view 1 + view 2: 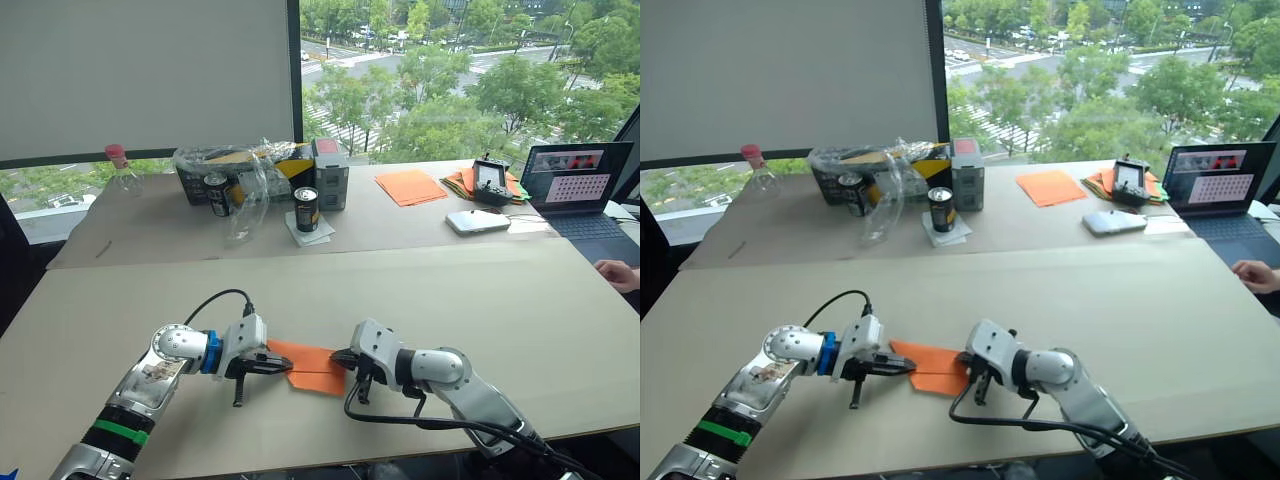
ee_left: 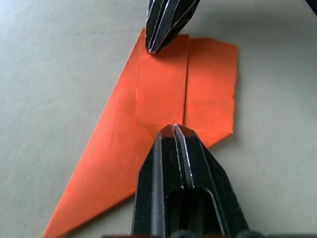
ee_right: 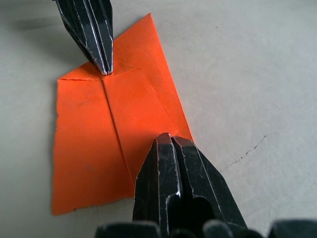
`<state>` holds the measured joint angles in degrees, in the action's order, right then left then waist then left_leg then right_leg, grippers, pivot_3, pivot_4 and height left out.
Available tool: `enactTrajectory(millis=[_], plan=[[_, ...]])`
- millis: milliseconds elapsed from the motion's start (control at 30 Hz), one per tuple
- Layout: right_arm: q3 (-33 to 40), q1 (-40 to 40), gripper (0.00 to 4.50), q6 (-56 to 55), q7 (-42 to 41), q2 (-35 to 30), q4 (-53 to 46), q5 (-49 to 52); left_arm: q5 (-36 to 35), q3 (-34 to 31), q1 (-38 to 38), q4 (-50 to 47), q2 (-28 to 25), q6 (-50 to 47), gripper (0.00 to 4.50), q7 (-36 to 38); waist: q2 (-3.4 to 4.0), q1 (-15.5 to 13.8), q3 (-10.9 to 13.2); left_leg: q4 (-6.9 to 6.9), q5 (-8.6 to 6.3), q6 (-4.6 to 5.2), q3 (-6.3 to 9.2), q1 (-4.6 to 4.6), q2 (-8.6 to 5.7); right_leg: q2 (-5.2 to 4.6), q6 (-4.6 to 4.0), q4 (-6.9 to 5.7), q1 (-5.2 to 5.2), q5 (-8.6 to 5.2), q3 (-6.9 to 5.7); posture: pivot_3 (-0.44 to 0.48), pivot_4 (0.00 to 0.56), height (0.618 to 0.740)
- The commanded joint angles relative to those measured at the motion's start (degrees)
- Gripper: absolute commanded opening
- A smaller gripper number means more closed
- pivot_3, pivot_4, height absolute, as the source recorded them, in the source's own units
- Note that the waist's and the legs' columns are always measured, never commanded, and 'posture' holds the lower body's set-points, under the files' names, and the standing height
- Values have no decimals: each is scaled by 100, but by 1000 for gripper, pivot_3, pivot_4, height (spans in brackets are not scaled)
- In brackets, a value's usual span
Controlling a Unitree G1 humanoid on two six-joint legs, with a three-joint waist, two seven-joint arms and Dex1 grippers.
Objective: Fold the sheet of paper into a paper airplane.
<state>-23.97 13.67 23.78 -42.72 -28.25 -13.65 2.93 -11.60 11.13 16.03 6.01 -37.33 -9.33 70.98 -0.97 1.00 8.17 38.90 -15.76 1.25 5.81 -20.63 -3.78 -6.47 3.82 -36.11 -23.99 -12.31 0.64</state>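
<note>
Lay flat on the table (image 1: 480, 300), lower centre of the head views: paper (image 1: 312, 368), folded, layered, with a long pointed end. Pressed on its opposite ends, tips facing: left pincer (image 1: 276, 365) and right pincer (image 1: 340, 357), each with fingers closed together, gripping nothing. Partly hidden under the black fingers (image 2: 174, 148) in the wrist views: the centre fold. Cut off at right edge: a person's hand (image 1: 618, 274).

Daylit window (image 1: 450, 70) behind a long tan table (image 1: 480, 300).
</note>
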Motion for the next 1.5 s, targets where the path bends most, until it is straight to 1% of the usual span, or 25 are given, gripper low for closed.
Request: enactTrajectory(millis=[33, 233, 400, 467, 500, 567, 767, 867, 933, 1033, 1100, 1167, 1267, 1400, 1500], plan=[[-177, -32, 28, 169, -95, -18, 316, -157, -1, -114, -198, 72, -176, -353, 0, -117, 1, 2, 0, 0, 0, 0, 0, 0, 4, 2, 0, 0, 0, 0, 0, 0, 150, 695], [-203, 16, 28, 136, -151, -2, 374, -171, -102, -173, -298, 7, -164, -334, 0, -122, 1, 2, 0, -1, 0, -1, -3, 0, 6, 5, -8, -1, -3, 2, 1, 0, 150, 695], [-188, -6, 28, 163, -160, -24, 337, -168, -831, -514, -155, -289, 228, -571, 0, -107, -1, -14, 1, 0, -1, -2, -4, -8, 6, 4, -11, 0, -8, 2, 1, 0, 150, 695], [-178, -23, 28, 174, -157, -35, 319, -164, -722, -431, -83, -291, 178, -504, 0, -43, -6, -13, 4, 3, 1, -4, -4, -15, 6, 4, -14, 0, -14, 3, 0, 0, 150, 695], [-165, -39, 28, 193, -134, -32, 306, -163, -599, -286, -32, -330, 142, -431, 0, 46, -6, -13, 4, 2, 1, -5, -4, -17, 6, 4, -20, 1, -16, 7, 0, 0, 150, 695], [-147, -61, 28, 214, -99, -32, 282, -170, -553, -123, 66, -400, 194, -454, 0, 107, -6, -20, 4, 2, 2, -8, -4, -20, 5, 5, -40, 1, -17, 19, 0, 0, 150, 695], [-111, -160, 28, 263, -25, -71, 159, -187, -247, 319, 231, -143, 372, -239, 0, 149, -6, -16, 4, 2, 2, -11, -8, -22, 3, 3, -38, 4, -17, 18, 2, 0, 150, 695], [-77, -252, 28, 301, -11, -136, 58, -179, -313, 327, 322, 8, 542, -300, 0, 118, -6, -27, 4, 2, 2, -11, -8, -29, 3, 3, -39, 4, -21, 19, 0, 0, 150, 695], [-61, -287, 28, 303, -8, -162, 6, -166, -257, 360, 347, 111, 552, -265, 0, 150, -6, -32, 4, 4, 2, -11, -7, -35, 1, 1, -40, 6, -23, 19, 0, 0, 150, 695], [26, -275, 28, -132, -87, -167, -132, -98, -17, 528, 386, 406, 564, -168, 0, 141, -6, -35, 4, 4, 2, -11, -7, -35, -3, -2, -39, 8, -22, 19, 0, 0, 150, 695], [-73, -202, 28, -543, -258, -236, -146, -173, 53, 553, 400, 623, 580, -85, 0, 133, -6, -35, 4, 4, 2, -11, -7, -35, -7, -5, -38, 9, -21, 18, 0, 0, 150, 695], [-116, -155, 28, -683, -378, -187, -90, -120, 183, 621, 408, 823, 533, 66, 0, 144, -6, -31, 4, 5, 2, -11, -8, -34, -9, -7, -34, 9, -20, 16, 1, 0, 150, 695], [-192, -85, 28, -681, -603, -62, 118, -4, 170, 639, 429, 907, 516, 57, 0, 185, -6, -30, 4, 5, 2, -11, -7, -29, -6, -5, -32, 7, -17, 15, 0, 0, 150, 695], [-234, -118, 28, -675, -632, -227, 408, -304, 164, 676, 464, 960, 513, 70, 0, 261, -4, -29, 3, 4, 3, -11, -7, -21, -5, -3, -19, 4, -11, 7, 1, 0, 150, 695], [-34, -354, 28, -492, -565, -358, 245, -253, 134, 670, 498, 1002, 531, 86, 0, 280, -2, -37, 0, 4, 2, -11, -8, -19, -6, -4, -19, 4, -9, 7, 1, 0, 150, 695]])
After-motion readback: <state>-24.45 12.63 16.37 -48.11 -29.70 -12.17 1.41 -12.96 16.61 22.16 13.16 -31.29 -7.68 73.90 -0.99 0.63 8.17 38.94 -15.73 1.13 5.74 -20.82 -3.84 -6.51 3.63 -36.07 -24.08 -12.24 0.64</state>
